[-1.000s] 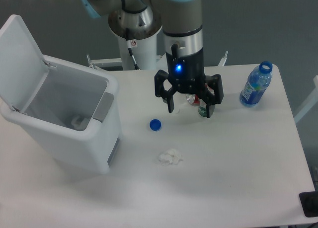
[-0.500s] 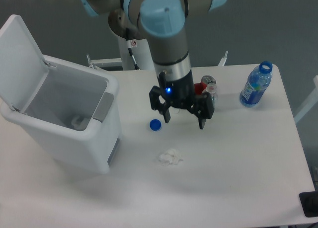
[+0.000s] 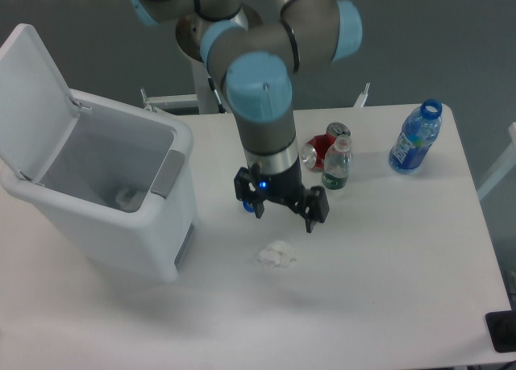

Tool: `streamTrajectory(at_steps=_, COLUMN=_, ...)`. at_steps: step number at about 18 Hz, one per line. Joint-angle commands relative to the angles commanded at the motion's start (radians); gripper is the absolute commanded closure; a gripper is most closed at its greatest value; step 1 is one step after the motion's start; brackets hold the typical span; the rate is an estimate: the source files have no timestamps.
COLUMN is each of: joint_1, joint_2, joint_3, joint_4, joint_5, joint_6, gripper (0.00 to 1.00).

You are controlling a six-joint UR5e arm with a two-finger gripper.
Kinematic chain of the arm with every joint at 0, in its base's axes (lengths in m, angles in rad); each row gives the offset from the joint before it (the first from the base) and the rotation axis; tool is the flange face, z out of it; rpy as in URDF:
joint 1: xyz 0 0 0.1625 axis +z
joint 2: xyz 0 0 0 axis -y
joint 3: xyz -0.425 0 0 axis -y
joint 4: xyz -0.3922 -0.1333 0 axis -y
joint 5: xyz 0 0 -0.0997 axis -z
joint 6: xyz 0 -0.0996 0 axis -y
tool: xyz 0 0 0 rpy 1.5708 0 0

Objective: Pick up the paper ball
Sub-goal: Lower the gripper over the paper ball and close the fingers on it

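The paper ball [image 3: 276, 255] lies on the white surface [image 3: 387, 257], lumpy, its long axis running roughly left to right. The gripper [image 3: 282, 216] hangs well above it, jaws spread wide and grasping nothing. A white bin [image 3: 105, 197] stands to the left.

On the table: one paper ball [image 3: 276, 255], two bottles [image 3: 415, 138] [image 3: 336, 164], one can [image 3: 320, 148], one bin [image 3: 105, 197].

white bin [image 3: 153, 225] — lid up | red can [image 3: 316, 153] — on its side | two bottles [image 3: 335, 164] [image 3: 414, 138]
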Motion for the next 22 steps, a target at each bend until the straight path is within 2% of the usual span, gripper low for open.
streamTrajectory(at_steps=5, joint_1=-0.002, joint_2=-0.066, joint_3=-0.035, joint_4=0.0, joint_5=0.017, joint_6=0.063, gripper=0.0)
streamTrajectory(at_steps=15, joint_1=-0.018, joint_2=-0.112, joint_3=-0.034, joint_4=0.005, joint_5=0.029, joint_6=0.064, gripper=0.0)
streamTrajectory(at_steps=17, joint_1=-0.02, joint_2=-0.12, joint_3=-0.04, joint_4=0.003, joint_5=0.06, joint_6=0.101, gripper=0.0)
streamTrajectory(at_steps=20, joint_1=-0.054, joint_2=-0.167, joint_3=-0.031, joint_4=0.015, joint_5=0.156, joint_6=0.114, gripper=0.0)
streamTrajectory(at_steps=22, joint_1=-0.054, joint_2=-0.172, joint_3=-0.026, joint_4=0.023, joint_5=0.153, joint_6=0.115, gripper=0.0)
